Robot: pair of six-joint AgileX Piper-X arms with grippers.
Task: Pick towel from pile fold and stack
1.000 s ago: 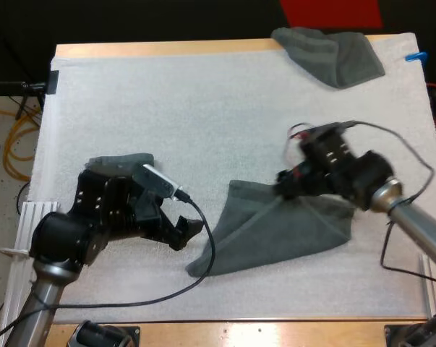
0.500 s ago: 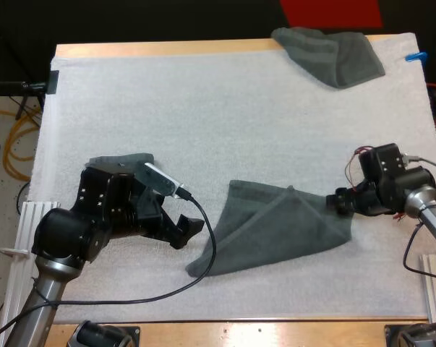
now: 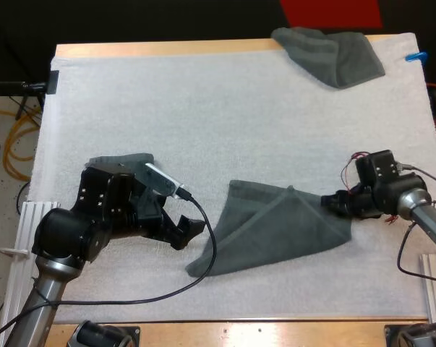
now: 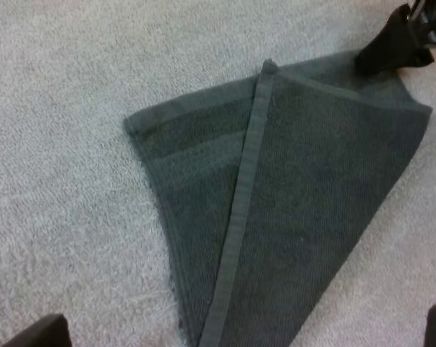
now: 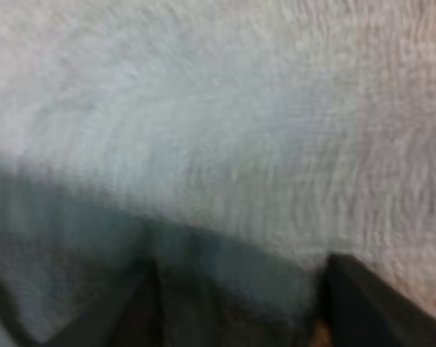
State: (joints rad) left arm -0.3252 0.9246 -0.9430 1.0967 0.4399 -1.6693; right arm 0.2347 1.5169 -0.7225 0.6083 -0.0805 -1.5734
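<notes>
The half-folded towel (image 3: 275, 230) lies flat on the white mat (image 3: 203, 108) of the wooden counter (image 3: 167, 48), between the two arms. The left pincer (image 3: 187, 230) hovers just beside its left edge, its fingers (image 4: 37, 334) wide apart and clear of the cloth. The right pincer (image 3: 336, 205) is at the towel's right corner, though I cannot tell whether it grips it; a crumpled towel (image 3: 330, 54) sits at the mat's far right corner, and another towel (image 3: 120, 160) lies partly under the left arm.
</notes>
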